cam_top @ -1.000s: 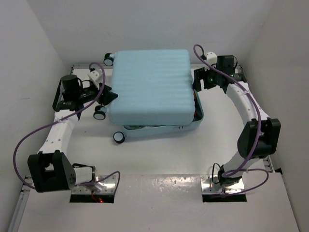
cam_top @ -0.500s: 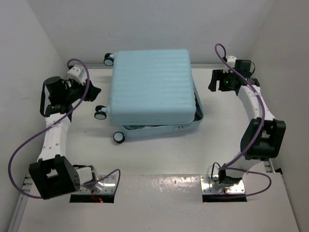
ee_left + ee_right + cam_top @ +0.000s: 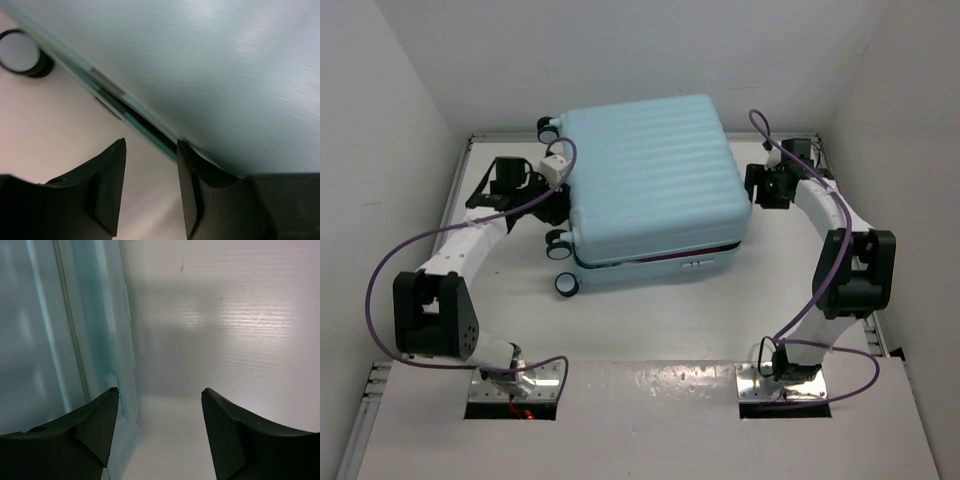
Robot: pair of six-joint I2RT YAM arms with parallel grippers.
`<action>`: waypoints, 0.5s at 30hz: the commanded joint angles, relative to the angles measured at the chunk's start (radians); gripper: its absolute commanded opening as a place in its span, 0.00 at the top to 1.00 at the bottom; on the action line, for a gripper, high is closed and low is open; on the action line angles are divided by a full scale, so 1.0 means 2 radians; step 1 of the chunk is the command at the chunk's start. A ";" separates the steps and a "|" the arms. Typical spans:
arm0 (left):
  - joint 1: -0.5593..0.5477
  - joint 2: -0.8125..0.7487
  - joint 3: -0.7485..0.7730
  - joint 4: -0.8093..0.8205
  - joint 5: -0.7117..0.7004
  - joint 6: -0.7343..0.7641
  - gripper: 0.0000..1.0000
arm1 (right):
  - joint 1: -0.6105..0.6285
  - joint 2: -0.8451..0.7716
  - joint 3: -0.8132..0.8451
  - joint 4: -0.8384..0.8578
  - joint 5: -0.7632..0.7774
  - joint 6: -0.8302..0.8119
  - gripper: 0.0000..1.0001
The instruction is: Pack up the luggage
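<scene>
Closing back in on the suitcase (image 3: 655, 180) with left pincer (image 3: 150, 145) and right pincer (image 3: 160, 392), both spread open and empty, skewing the lid.

White table (image 3: 650, 330) has the luggage (image 3: 655, 175) lying flat on it, shell side up, wheels (image 3: 566, 284) on the luggage's left side.

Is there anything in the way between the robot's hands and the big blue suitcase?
No, nothing visible. The left gripper is right up against the luggage, by the seam on its left side. The right gripper is just beside its right side, with only bare table between. Both are open.
</scene>
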 commanded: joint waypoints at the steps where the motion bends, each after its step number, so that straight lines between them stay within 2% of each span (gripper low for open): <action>1: -0.057 -0.048 -0.017 -0.012 0.058 0.019 0.52 | 0.000 -0.001 -0.003 0.003 0.011 0.015 0.33; 3: -0.057 -0.058 -0.026 -0.012 0.065 0.019 0.52 | 0.000 0.000 -0.005 0.001 0.013 0.012 0.33; 6: -0.025 -0.070 -0.040 0.007 0.055 0.012 0.50 | -0.006 0.001 -0.007 0.002 0.008 0.012 0.33; 10: 0.057 -0.088 -0.067 0.068 0.011 -0.051 0.40 | -0.009 0.006 -0.013 0.009 -0.008 0.012 0.33; 13: 0.126 -0.079 -0.078 0.126 0.027 -0.129 0.37 | -0.004 0.010 -0.025 0.016 -0.034 0.012 0.33; 15: 0.138 -0.057 -0.078 0.135 0.052 -0.151 0.37 | -0.001 0.012 -0.028 0.014 -0.042 0.013 0.33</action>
